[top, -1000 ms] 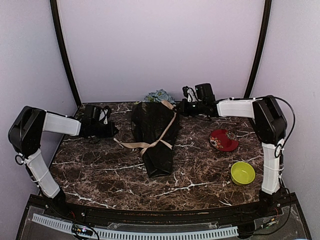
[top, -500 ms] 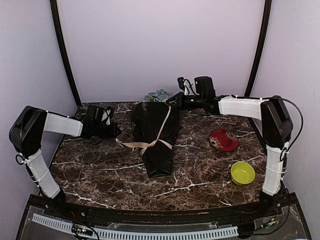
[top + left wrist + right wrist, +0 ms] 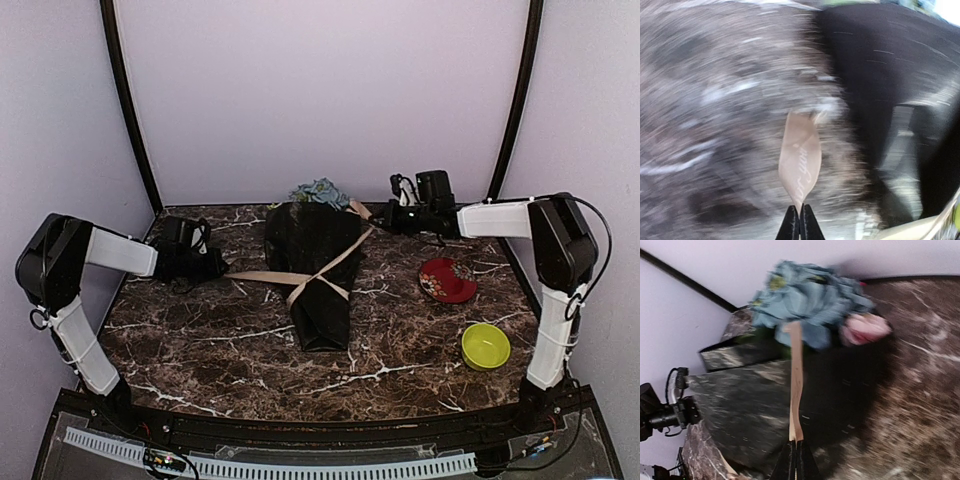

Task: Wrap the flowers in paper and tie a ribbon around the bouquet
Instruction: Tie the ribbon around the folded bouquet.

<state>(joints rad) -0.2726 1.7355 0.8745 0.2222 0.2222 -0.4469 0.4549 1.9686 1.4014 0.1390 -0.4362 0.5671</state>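
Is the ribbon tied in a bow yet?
No bow. The ribbon crosses over the black paper, and its ends stretch out to the left gripper and right gripper, each pinching one.

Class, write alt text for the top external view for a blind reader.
A black paper bouquet lies on the table with a beige ribbon crossed over it. The left gripper and right gripper each pinch one ribbon end.

blurred — tabletop [image 3: 715,100], paper [image 3: 890,60] in left wrist view | hidden in paper — stems of flowers [image 3: 318,190]
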